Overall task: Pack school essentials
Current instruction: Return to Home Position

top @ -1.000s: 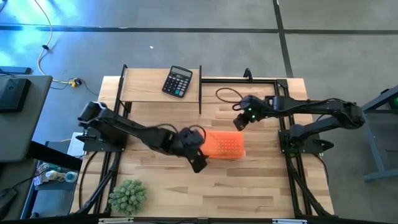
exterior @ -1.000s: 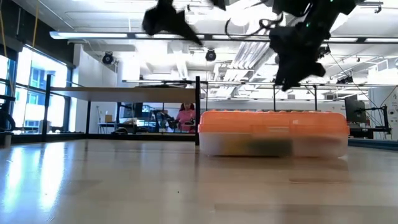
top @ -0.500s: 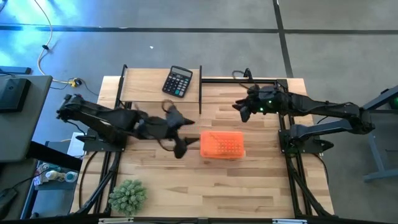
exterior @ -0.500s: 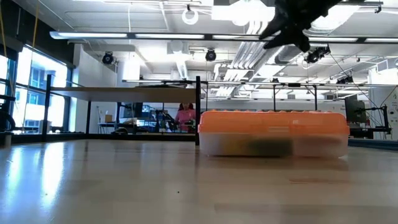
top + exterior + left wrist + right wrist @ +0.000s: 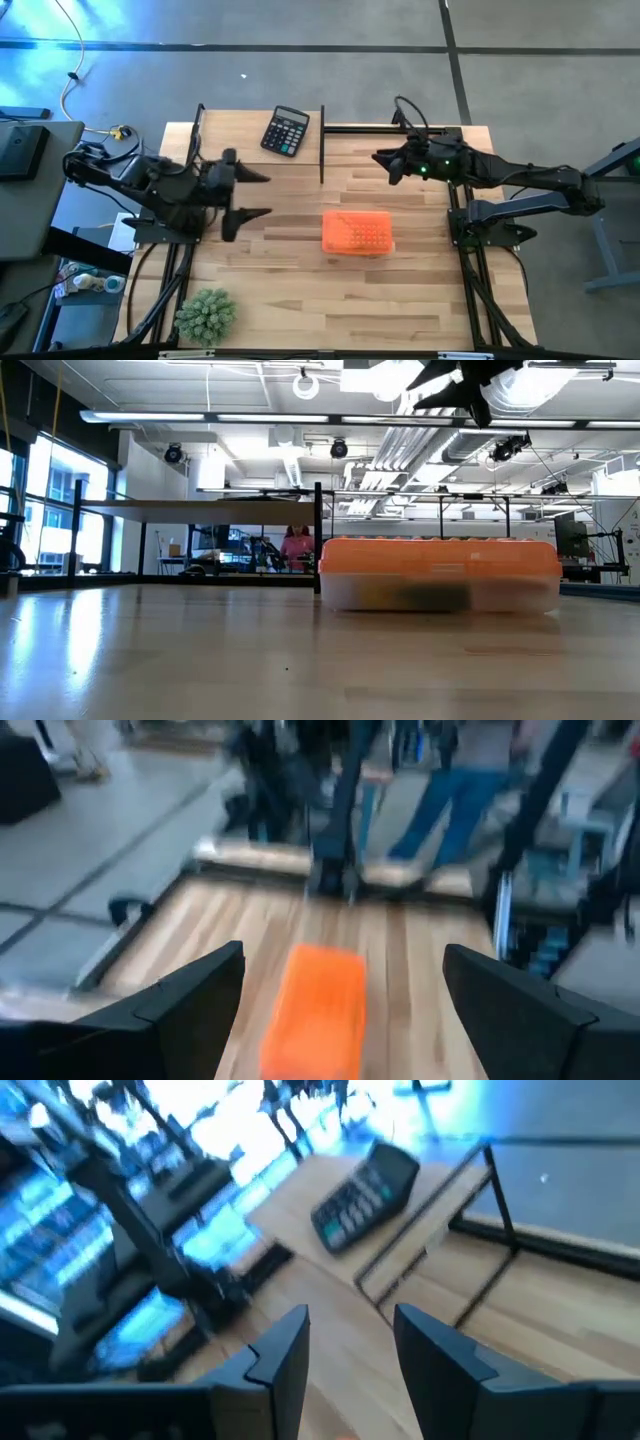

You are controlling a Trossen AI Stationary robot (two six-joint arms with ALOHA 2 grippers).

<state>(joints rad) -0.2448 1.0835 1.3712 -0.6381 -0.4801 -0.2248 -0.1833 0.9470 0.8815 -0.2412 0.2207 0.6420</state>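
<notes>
An orange-lidded plastic case [image 5: 357, 232] lies flat on the table's middle, lid closed; in the low view the case [image 5: 438, 573] shows a clear lower half with dark contents. The stationery itself is hidden. My left gripper [image 5: 258, 194] hangs open above the table's left part, fingers pointing toward the case [image 5: 318, 1008]. My right gripper [image 5: 382, 165] is raised near the far right, open, facing the table's left; it touches nothing.
A black calculator [image 5: 285, 131] sits on the far raised shelf, also in the right wrist view as the calculator [image 5: 367, 1195]. A black frame post [image 5: 322, 143] divides the far edge. A spiky green plant [image 5: 206, 314] stands at the near left corner. Bare wood surrounds the case.
My left gripper has drawn back from the case toward the table's left edge and risen, its fingers still spread wide. My right gripper has pulled up and toward the far edge, away from the case. The case has stayed where it was.
</notes>
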